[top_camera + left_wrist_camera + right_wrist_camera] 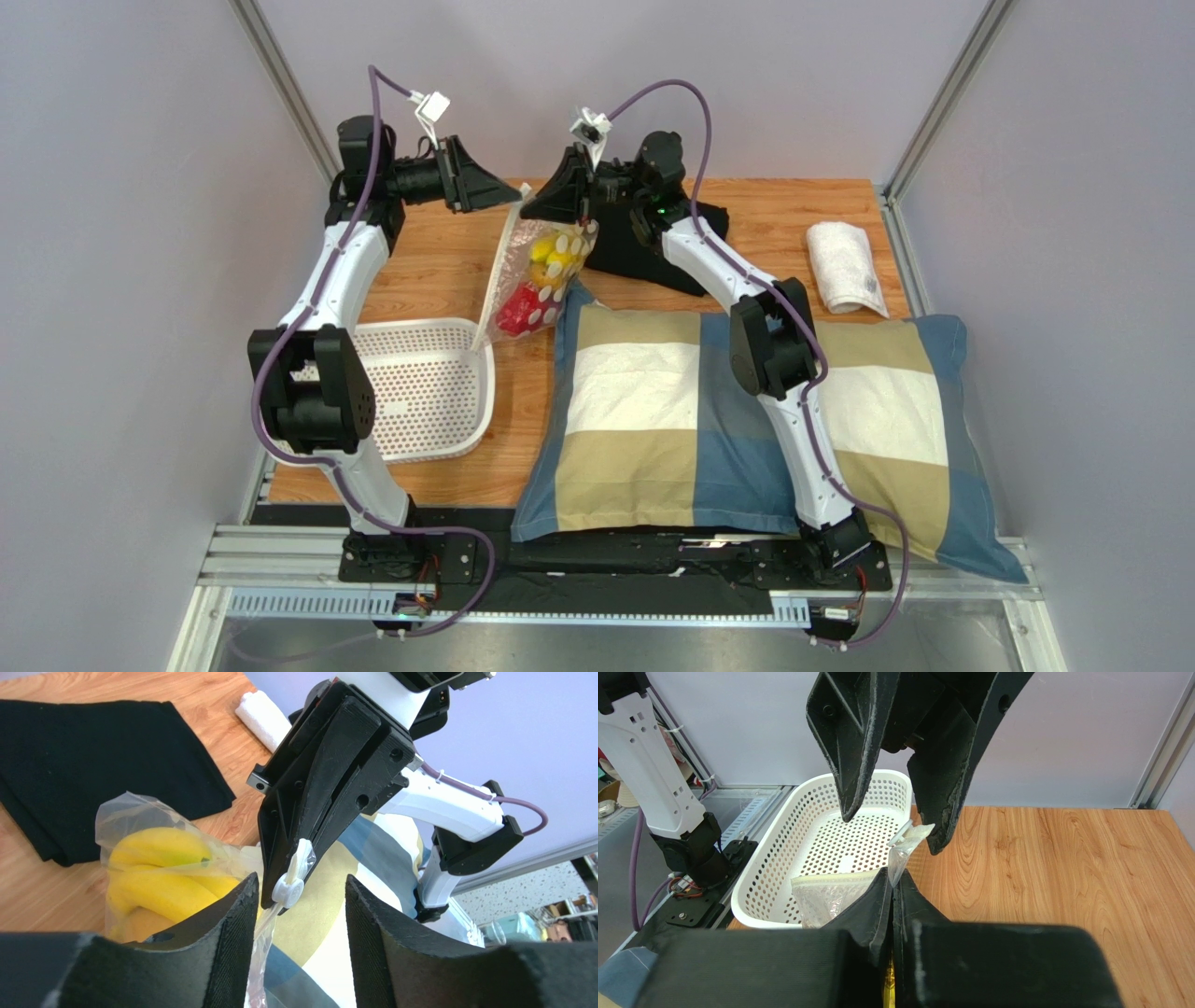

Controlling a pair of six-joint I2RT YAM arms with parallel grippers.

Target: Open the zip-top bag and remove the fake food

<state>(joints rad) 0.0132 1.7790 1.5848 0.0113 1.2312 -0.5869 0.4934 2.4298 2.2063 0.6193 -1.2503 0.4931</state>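
Note:
The zip-top bag point(537, 273) hangs above the table's back middle, with my right gripper point(570, 193) shut on its top edge. Through the plastic I see the fake food: a yellow banana bunch point(557, 252) and a red pepper point(522, 311). In the left wrist view the bananas point(158, 875) press against the clear film. My left gripper point(300, 880) is open, with its jaws on either side of the bag's white zipper slider point(288, 890). The slider sits close to one finger. In the right wrist view my right gripper point(891, 876) pinches the bag's rim point(906, 843).
A white perforated basket point(421, 385) stands at the left, below the bag. A checked pillow point(659, 420) covers the front middle and right. A folded black cloth point(666, 245) lies behind the right arm, and a rolled white towel point(846, 266) lies at the back right.

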